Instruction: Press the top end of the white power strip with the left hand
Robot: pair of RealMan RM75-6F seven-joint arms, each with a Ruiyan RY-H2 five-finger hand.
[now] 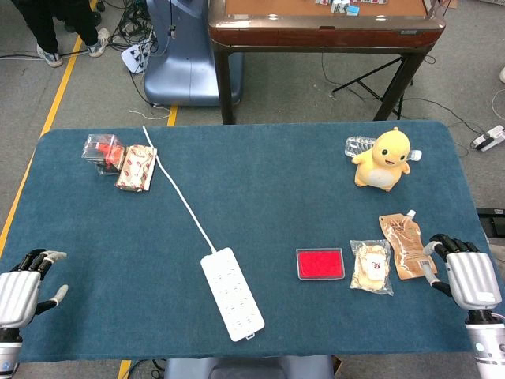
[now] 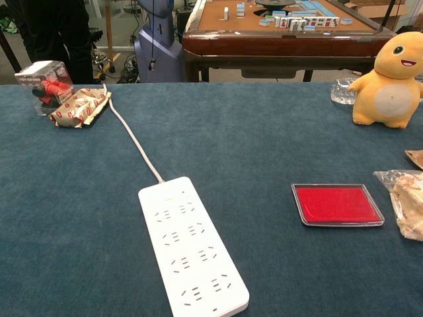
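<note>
blue felt table (image 1: 237,181) carries the long white plastic power strip (image 1: 232,293), cord end farthest; left hand (image 1: 24,288), fingers apart, empty, waits well apart, unstarted; right hand (image 1: 465,272) likewise idle.

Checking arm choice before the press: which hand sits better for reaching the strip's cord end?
Left. The left hand hovers open to the strip's left; red case lies between right hand and white power strip.

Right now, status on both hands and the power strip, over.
Left hand open at near left table edge, holding nothing. Right hand open at near right, beside brown pouch. White power strip untouched, cord end facing away. Path clear.
</note>
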